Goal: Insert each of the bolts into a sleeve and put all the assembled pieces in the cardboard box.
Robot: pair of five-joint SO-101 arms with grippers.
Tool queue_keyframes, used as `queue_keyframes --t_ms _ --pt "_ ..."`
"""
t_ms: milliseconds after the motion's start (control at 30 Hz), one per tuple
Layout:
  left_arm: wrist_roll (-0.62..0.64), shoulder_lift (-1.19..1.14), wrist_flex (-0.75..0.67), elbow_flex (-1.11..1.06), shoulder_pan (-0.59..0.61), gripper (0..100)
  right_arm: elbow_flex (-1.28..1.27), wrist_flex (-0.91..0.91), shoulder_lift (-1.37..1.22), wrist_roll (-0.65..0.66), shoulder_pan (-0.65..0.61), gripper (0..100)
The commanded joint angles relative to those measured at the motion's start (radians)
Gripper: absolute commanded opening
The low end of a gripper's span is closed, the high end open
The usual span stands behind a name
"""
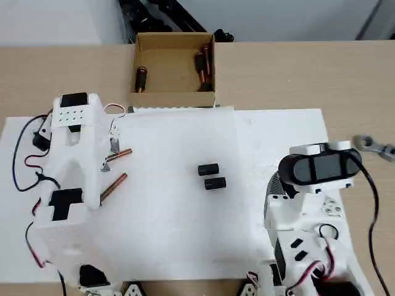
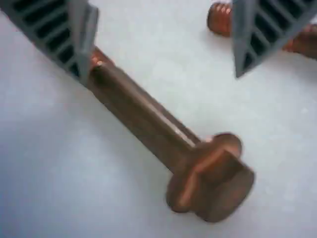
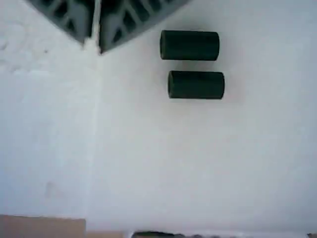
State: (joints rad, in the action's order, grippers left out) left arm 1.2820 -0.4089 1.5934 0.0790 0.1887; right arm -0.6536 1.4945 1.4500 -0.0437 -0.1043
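Observation:
Two copper bolts [image 1: 117, 154] [image 1: 113, 186] lie on the white mat beside the left arm [image 1: 77, 154]. In the left wrist view my left gripper [image 2: 161, 77] is open just above the mat. One bolt [image 2: 163, 139] lies between its fingers, its threaded end next to one finger [image 2: 74, 39]. A second bolt [image 2: 223, 17] lies past the other finger. Two black sleeves [image 1: 208, 169] [image 1: 215, 183] lie side by side mid-mat. My right gripper [image 3: 96, 44] is shut and empty, a short way from the sleeves [image 3: 189, 45] [image 3: 196, 85]. The cardboard box [image 1: 174, 98] holds assembled pieces [image 1: 141, 79] [image 1: 203, 65].
The right arm [image 1: 318, 166] stands at the mat's right side. A metal wrench [image 1: 373, 146] lies on the wooden table to its right. Wires trail at the left edge [image 1: 24, 166]. Open mat stretches between the bolts and the sleeves.

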Motion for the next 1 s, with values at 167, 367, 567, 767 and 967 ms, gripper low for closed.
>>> queue_keyframes --t_ms 167,367,567,767,967 --pt "0.009 -0.014 -0.026 -0.007 0.028 18 0.005 -0.021 0.004 -0.008 0.002 0.4" --pt "0.005 -0.017 -0.026 -0.007 0.084 18 0.005 -0.021 0.004 -0.008 0.002 0.4" --pt "0.000 -0.018 -0.038 -0.013 0.091 18 0.008 -0.021 0.004 -0.008 0.002 0.4" --pt "-0.037 -0.018 -0.068 -0.013 0.091 9 0.011 -0.021 0.005 -0.003 0.002 0.4" --pt "-0.084 -0.020 -0.066 -0.013 0.092 1 0.011 -0.021 0.005 -0.003 0.002 0.4"
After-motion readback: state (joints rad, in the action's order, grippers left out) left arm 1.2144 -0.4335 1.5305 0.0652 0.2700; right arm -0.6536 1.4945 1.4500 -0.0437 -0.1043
